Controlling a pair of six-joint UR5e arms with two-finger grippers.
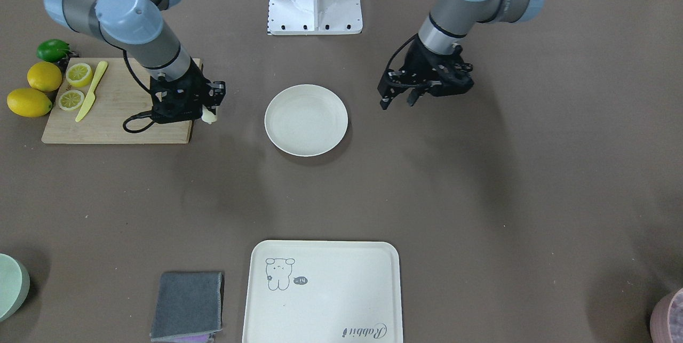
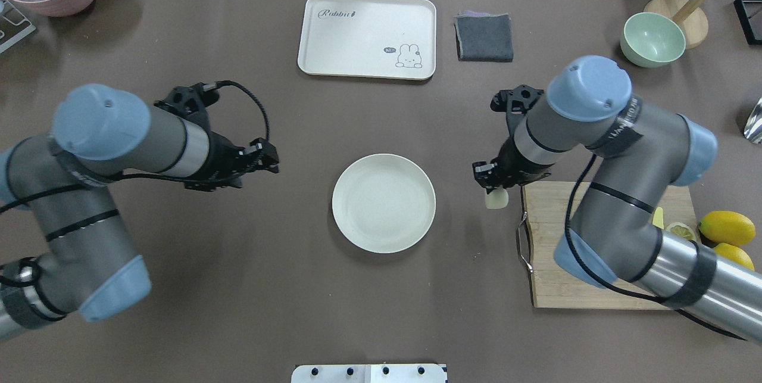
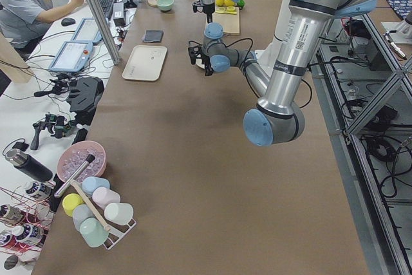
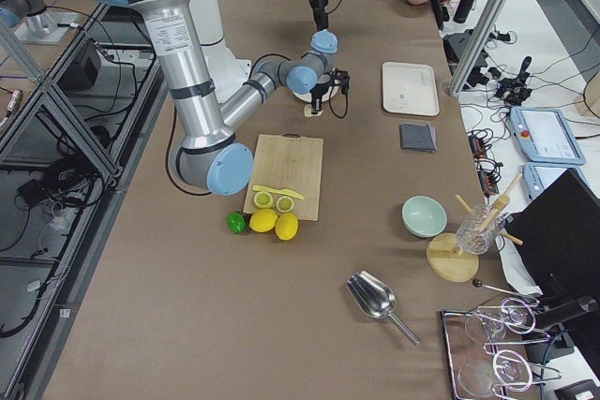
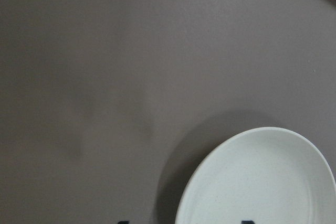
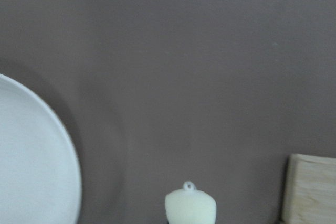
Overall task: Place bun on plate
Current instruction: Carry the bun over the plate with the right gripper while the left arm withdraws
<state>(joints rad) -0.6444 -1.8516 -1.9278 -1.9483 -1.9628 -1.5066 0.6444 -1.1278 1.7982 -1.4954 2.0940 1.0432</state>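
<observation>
Front view: right gripper [image 1: 210, 107] pinching small pale cream rounded bun [image 1: 209, 116], at 9 o'clock of round off-white plate [image 1: 306, 120]. Left gripper [image 1: 398, 101] spread, moving.
Overhead: bun at plate's 3 o'clock, not over it.
Carry step; next probably shift over plate, lower, release.

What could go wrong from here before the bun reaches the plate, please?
The right gripper seems to pinch the bun only by its top, so it might slip out short of the plate. If carried low, the bun could catch the plate's raised rim and shove it. Released from height, it may roll off the shallow plate.
</observation>
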